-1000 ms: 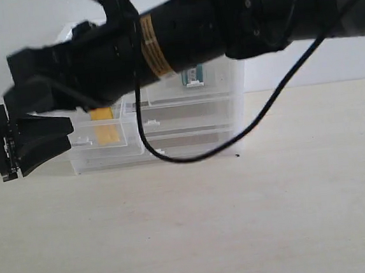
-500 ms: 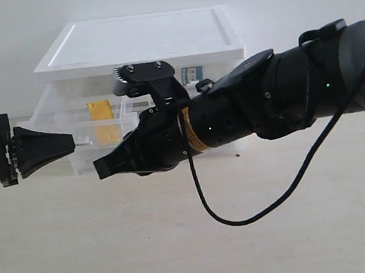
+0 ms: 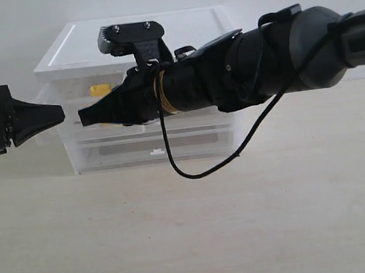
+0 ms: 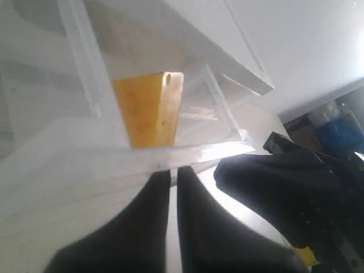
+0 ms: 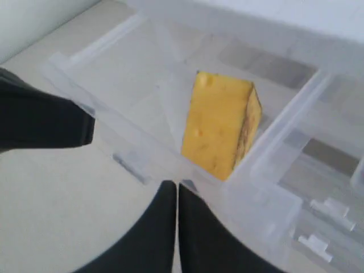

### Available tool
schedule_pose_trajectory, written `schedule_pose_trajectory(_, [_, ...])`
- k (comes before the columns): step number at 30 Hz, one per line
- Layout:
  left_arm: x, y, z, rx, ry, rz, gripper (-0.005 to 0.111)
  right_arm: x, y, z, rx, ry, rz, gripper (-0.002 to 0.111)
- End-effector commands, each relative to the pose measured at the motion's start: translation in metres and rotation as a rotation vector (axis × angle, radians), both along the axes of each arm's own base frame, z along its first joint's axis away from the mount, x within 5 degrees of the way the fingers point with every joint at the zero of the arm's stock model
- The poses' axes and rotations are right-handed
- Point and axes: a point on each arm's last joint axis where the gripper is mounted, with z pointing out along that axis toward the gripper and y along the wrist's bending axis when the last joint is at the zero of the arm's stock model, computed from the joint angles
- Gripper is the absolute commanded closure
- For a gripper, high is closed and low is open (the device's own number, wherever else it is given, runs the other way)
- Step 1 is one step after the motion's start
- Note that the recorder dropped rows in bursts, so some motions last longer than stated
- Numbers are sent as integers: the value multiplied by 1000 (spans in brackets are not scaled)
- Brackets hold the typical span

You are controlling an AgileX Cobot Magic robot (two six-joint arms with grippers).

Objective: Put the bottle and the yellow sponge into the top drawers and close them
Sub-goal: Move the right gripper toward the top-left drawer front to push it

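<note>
The yellow sponge (image 3: 100,90) (image 5: 222,128) (image 4: 151,108) stands on edge inside the left top drawer (image 5: 102,114) (image 4: 193,152), which is pulled out of the white-topped cabinet (image 3: 192,27). My right gripper (image 3: 81,116) (image 5: 176,185) reaches across to this drawer's front rim, shut and empty. My left gripper (image 3: 62,113) (image 4: 170,172) is also shut on nothing, its tip just left of the right one by the same rim. The bottle and the right top drawer are hidden behind the right arm.
Two full-width drawers (image 3: 189,142) sit shut below, one showing a white tab handle (image 3: 157,153). A black cable (image 3: 192,173) loops down from the right arm in front of the cabinet. The beige tabletop (image 3: 242,233) stretches in front.
The left gripper went from open to shut and rose. The right arm swung down from over the drawer, then its shut tip came up to the drawer front. The sponge now shows higher and smaller.
</note>
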Motion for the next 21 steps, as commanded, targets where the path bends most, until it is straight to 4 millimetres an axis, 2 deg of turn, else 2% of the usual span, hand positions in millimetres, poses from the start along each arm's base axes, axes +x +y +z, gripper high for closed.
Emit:
schedule_pose_trajectory(1, [13,-4,20,-7,-47,21,102,9,0,17,15,-63,-55,108])
schedule_pose_trajectory(4, [14,-9,22,-32,-27,9,102,6,3,18,26,-56,-16,108])
schedule_pose_trajectory(8, [4,-12,28,-131,10,-89,102,-8,12,16,67,27,141,108])
schedule_pose_trajectory(10, [-1,-14,27,-90,16,-144,102,-16,14,11,94,136,188,108])
schedule_pose_trajectory(12, [-7,-15,24,-22,36,-190,102,-23,14,4,86,173,242,108])
schedule_pose_trajectory(17, [-9,-20,6,134,81,-186,102,-20,6,-16,32,181,155,108])
schedule_pose_trajectory(21, [-2,-24,-2,224,91,-87,102,-11,0,-19,-19,102,68,108])
